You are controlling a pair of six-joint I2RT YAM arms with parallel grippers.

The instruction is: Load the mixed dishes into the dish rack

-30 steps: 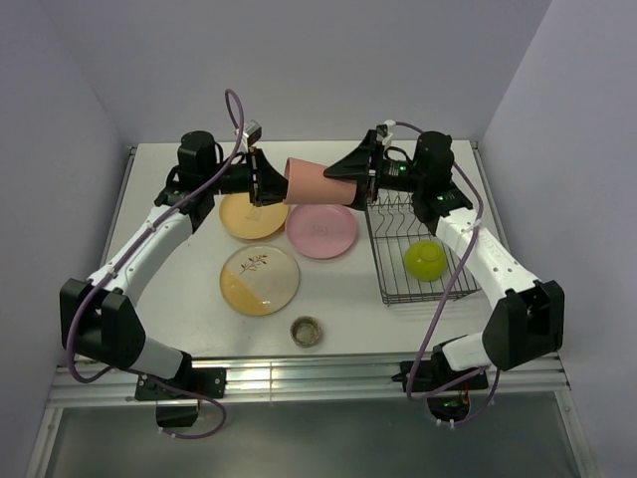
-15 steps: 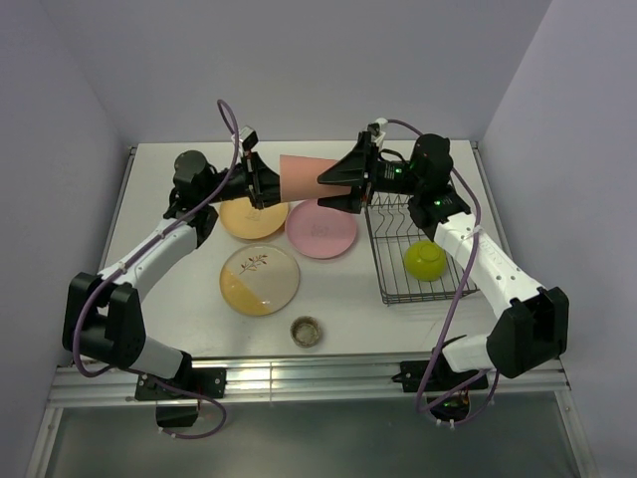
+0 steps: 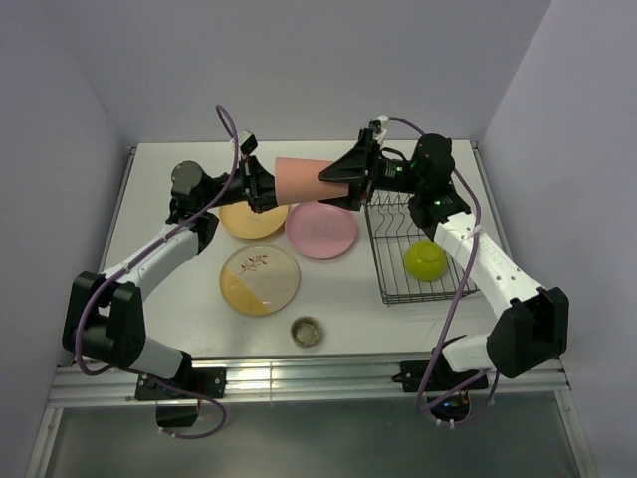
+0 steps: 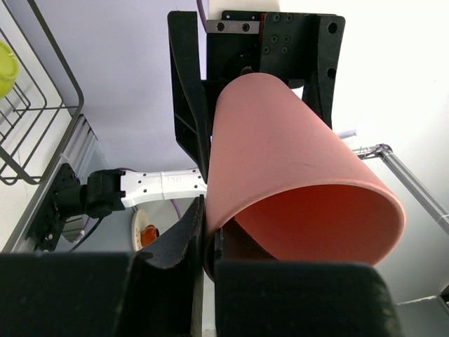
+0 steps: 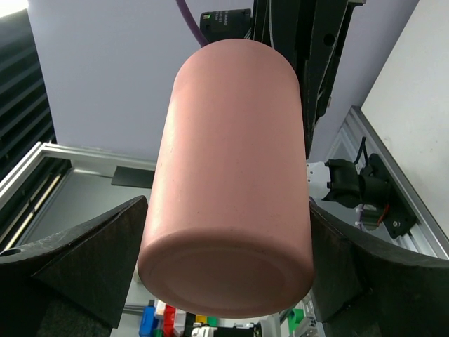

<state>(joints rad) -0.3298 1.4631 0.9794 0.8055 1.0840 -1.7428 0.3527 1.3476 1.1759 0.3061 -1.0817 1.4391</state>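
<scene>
White surface (image 3: 378,319) below; pinches tapered pink cup (image 3: 304,180) by its rim in left gripper (image 3: 267,189), sideways in mid-air, likely for handover. Straddles cup's base with right gripper (image 3: 330,191), jaws spread; not clamped. Hangs left of dark wire dish rack (image 3: 376,254).

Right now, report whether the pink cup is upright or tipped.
Tipped on its side: the pink cup lies level in mid-air between both pincers, mouth toward the left pincer, base toward the right pincer.
</scene>
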